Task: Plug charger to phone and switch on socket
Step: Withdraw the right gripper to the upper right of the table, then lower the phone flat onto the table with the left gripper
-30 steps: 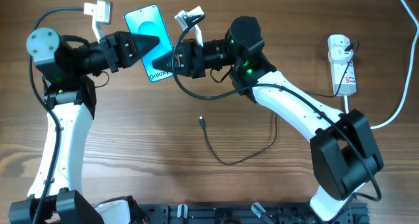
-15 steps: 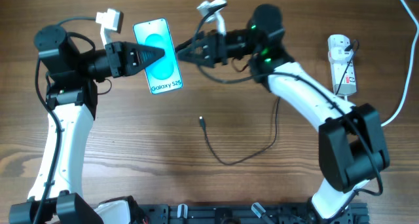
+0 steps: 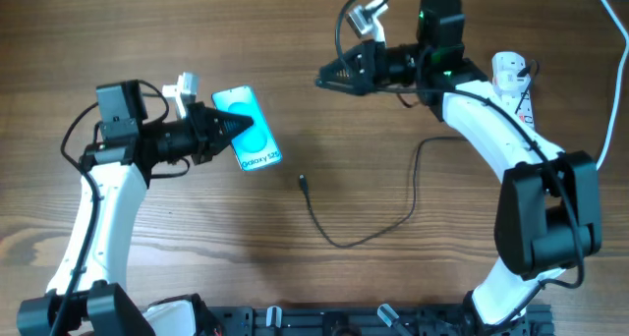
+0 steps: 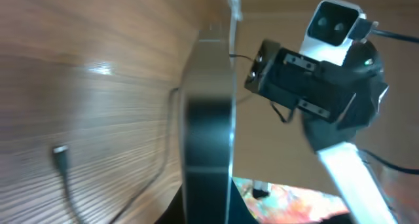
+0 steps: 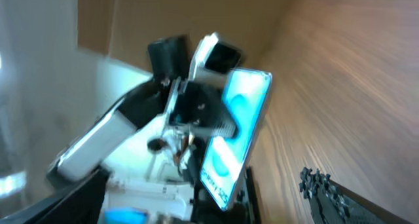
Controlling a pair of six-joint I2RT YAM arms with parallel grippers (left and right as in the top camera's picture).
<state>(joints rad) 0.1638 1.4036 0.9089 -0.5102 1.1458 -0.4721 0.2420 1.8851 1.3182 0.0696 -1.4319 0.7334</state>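
Note:
The phone (image 3: 254, 135), cyan screen up, hangs tilted over the left of the table with my left gripper (image 3: 234, 130) shut on its edge. The left wrist view shows the phone (image 4: 208, 132) edge-on between the jaws of the left gripper (image 4: 208, 214). My right gripper (image 3: 324, 79) stands open and empty to the phone's upper right, well apart from it. In its own view the phone (image 5: 237, 129) faces the right gripper (image 5: 209, 211). The charger's connector tip (image 3: 303, 184) lies loose on the wood. Its black cable (image 3: 413, 203) loops right, up toward the socket (image 3: 515, 100).
A thick white cable (image 3: 601, 130) runs down the far right edge, beside the socket. The right arm's white link (image 3: 491, 130) crosses above the charger cable. The connector tip (image 4: 60, 152) also shows on the wood in the left wrist view.
The right gripper opened, let go of the phone and drew back to the right. The left arm carried the phone down and toward the table's middle.

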